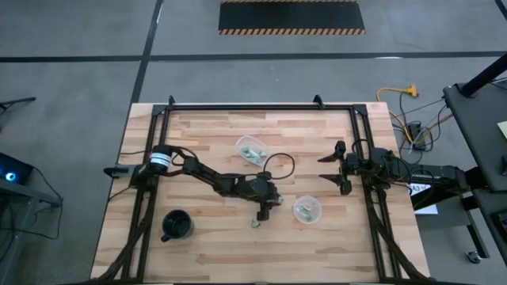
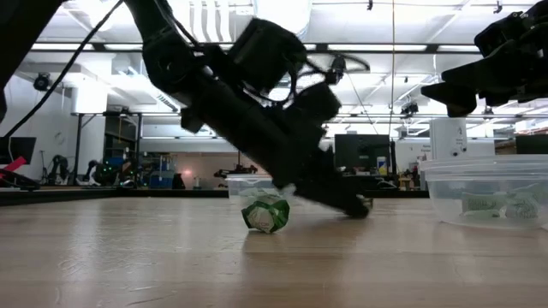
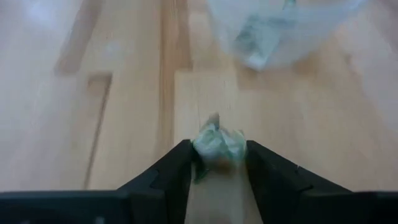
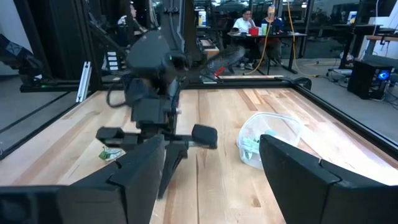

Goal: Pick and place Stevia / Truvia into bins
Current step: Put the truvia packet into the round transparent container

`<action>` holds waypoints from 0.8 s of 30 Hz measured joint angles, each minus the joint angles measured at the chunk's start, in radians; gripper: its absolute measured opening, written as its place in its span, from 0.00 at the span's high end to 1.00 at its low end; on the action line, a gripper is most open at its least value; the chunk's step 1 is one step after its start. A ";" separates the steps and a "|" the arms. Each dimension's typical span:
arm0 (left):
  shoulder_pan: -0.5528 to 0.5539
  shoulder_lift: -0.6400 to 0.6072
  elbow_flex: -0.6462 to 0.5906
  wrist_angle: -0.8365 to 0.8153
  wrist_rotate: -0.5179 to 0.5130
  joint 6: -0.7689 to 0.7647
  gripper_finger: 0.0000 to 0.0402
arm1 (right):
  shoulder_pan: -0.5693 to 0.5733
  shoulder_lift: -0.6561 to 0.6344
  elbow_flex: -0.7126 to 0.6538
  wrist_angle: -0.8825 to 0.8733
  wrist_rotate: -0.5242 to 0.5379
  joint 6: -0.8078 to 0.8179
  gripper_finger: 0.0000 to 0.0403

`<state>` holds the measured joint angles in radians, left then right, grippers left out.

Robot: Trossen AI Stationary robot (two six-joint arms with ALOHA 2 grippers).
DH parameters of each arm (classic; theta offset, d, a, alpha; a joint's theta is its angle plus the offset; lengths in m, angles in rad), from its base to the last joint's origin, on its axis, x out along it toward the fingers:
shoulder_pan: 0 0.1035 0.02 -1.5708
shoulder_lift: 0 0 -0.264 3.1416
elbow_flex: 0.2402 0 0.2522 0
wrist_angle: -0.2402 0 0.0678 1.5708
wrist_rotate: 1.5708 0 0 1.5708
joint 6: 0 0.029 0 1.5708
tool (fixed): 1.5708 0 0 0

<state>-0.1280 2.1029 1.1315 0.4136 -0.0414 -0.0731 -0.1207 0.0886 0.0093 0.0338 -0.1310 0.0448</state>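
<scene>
Progress: both clear cups already hold packets, the far-left cup (image 1: 251, 149) and the near-right cup (image 1: 306, 209). At least one crumpled green packet (image 3: 217, 145) remains on the tabletop (image 1: 214, 245), just left of the near-right cup.

Left gripper (image 1: 267, 207): arm stretched low across the tabletop, fingers (image 3: 168, 171) closing on either side of that packet, which is not yet lifted.

Right gripper (image 1: 331, 168): waiting at the right side, raised, fingers spread and empty.

Left end effector (image 3: 217, 163) low, right end effector (image 4: 211, 168) agape
</scene>
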 joint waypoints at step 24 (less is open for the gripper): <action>0.004 0.087 0.150 -0.072 0.030 0.107 1.00 | 0.000 0.005 0.000 0.000 0.000 0.000 0.38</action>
<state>-0.1242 2.1902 1.2811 0.3418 -0.0111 0.0335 -0.1205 0.0937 0.0093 0.0334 -0.1309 0.0450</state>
